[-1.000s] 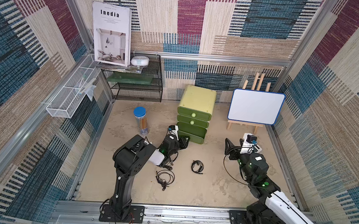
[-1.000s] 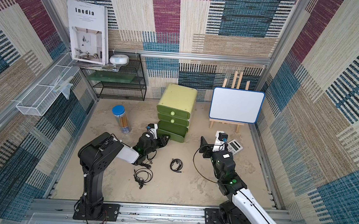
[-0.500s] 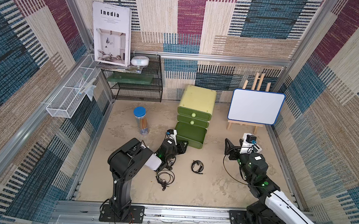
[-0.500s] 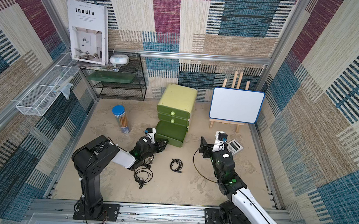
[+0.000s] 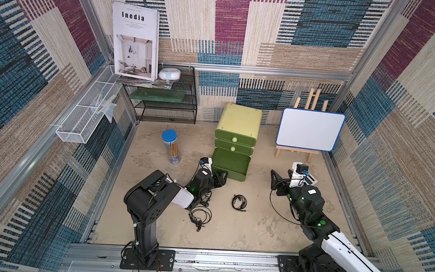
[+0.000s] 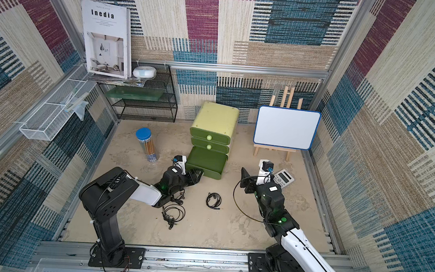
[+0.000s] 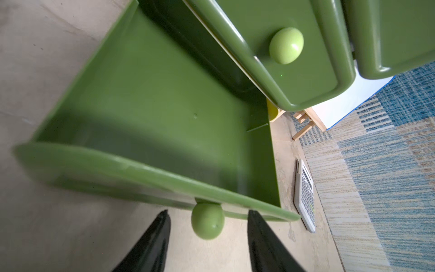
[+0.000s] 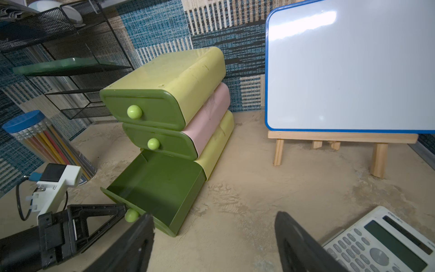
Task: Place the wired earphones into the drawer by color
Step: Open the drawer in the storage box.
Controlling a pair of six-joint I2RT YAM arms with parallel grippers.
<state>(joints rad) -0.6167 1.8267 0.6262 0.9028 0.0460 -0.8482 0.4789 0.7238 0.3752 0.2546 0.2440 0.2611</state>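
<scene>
The green drawer (image 5: 231, 163) (image 6: 206, 159) at the bottom of the small cabinet stands pulled out, and its inside (image 7: 153, 106) (image 8: 160, 188) shows bare. My left gripper (image 5: 221, 175) (image 7: 208, 211) is open just in front of it, a finger on each side of the light-green knob (image 7: 207, 221) without touching it. Black wired earphones lie coiled on the sandy floor: one set (image 5: 239, 202) (image 6: 214, 200) in the middle, another (image 5: 199, 216) (image 6: 173, 214) beside my left forearm. My right gripper (image 5: 280, 182) (image 8: 214, 217) hangs open and holds nothing, to the right of the drawer.
A white calculator (image 5: 310, 178) (image 8: 386, 245) lies by my right gripper. A whiteboard on a wooden easel (image 5: 309, 129) stands at the back right. A pencil jar with a blue lid (image 5: 170, 149) is left of the cabinet, with a black wire shelf (image 5: 166, 103) behind.
My left gripper drew back with the bottom drawer's knob and slid the drawer out. Its jaws have now parted off the knob. The right arm has not moved.
</scene>
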